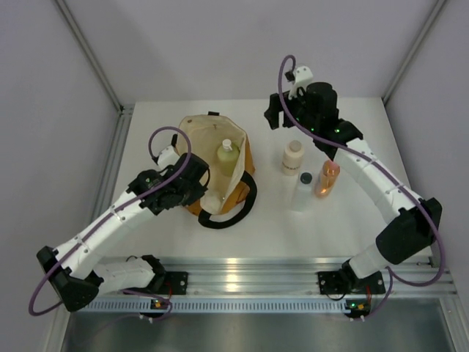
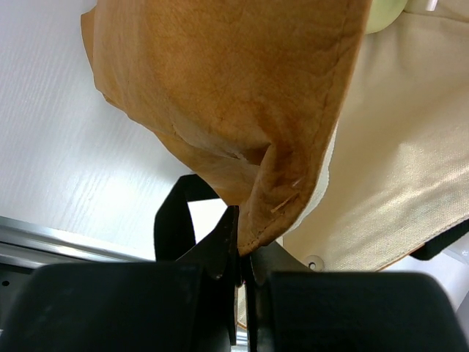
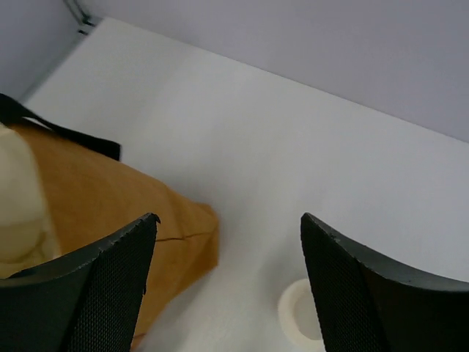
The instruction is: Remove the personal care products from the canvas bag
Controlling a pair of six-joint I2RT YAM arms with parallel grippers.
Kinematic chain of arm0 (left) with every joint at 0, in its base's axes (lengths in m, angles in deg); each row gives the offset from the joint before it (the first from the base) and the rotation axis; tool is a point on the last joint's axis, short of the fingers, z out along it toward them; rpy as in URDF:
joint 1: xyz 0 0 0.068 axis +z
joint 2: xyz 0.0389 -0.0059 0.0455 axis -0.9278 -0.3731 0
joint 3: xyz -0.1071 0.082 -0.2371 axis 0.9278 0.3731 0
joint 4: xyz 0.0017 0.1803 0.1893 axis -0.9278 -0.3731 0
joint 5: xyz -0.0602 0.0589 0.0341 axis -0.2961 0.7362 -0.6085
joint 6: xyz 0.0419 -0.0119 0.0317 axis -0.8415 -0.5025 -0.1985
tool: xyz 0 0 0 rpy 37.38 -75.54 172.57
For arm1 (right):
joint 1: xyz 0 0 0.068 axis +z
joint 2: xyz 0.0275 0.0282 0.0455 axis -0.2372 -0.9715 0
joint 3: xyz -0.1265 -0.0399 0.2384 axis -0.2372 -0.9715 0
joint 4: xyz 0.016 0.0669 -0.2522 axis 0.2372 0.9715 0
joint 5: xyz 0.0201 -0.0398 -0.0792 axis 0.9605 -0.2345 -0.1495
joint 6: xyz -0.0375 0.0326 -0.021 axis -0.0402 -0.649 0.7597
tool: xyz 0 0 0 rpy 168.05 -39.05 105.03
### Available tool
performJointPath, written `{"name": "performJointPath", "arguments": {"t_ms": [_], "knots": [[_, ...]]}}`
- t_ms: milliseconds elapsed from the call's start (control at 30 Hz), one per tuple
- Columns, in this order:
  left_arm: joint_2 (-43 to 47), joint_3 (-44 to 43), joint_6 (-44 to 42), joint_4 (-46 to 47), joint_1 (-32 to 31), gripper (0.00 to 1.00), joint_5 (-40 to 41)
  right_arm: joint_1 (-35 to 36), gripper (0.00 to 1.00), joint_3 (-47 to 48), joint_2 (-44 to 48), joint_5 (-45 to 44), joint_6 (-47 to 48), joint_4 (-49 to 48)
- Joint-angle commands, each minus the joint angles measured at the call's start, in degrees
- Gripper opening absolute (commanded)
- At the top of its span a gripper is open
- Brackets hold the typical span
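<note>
The canvas bag (image 1: 201,139) lies open on the table, cream lining up, with the pale green bottle (image 1: 227,156) inside it. My left gripper (image 1: 196,180) is shut on the bag's tan fabric edge (image 2: 256,227) at its near side. The beige bottle (image 1: 292,156), the white bottle with dark cap (image 1: 302,191) and the orange bottle (image 1: 327,178) stand on the table right of the bag. My right gripper (image 1: 274,111) is open and empty, raised above the table between the bag (image 3: 102,205) and the beige bottle's top (image 3: 299,315).
The bag's black strap handle (image 1: 234,209) loops on the table in front of the bag. Grey walls enclose the table at left, back and right. A metal rail (image 1: 242,275) runs along the near edge.
</note>
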Motion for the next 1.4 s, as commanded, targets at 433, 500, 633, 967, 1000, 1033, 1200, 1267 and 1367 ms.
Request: {"name": "performJointPath", "arguments": {"t_ms": [433,500,633,967,1000,1033,1200,1267,1367], "knots": [[-1.8,-2.2,0.5,1.5,0.0,0.00,0.5,25.7,0.59,22.7,-6.0,-8.8,-10.0,19.3],[-1.9,-2.2,0.6,1.5,0.0,0.00,0.4,26.1,0.57,26.6,-9.9,-9.5,-11.0,23.4],[-1.9,-2.2,0.8,1.4,0.0,0.00,0.3,26.8,0.58,29.1,-13.9,-10.7,-11.3,24.8],[-1.6,-1.7,1.3,1.4,0.0,0.00,-0.2,26.7,0.57,34.9,-24.9,-21.7,-9.2,27.6],[-1.4,-1.7,1.4,1.5,0.0,0.00,-0.2,26.5,0.57,35.1,-26.3,-22.3,-9.2,27.6],[-1.4,-1.6,1.4,1.4,0.0,0.00,-0.2,26.1,0.57,35.2,-26.9,-22.7,-9.3,27.7],[-0.9,-1.2,1.9,1.4,0.0,0.00,-0.3,25.2,0.59,37.0,-31.1,-27.2,-8.0,27.6],[-0.7,-0.9,2.0,1.5,0.0,0.00,-0.4,24.9,0.59,38.0,-32.2,-28.2,-7.5,27.5],[-0.5,-0.8,2.0,1.5,0.0,0.00,-0.4,24.6,0.59,39.1,-34.0,-28.7,-7.3,27.5]]}}
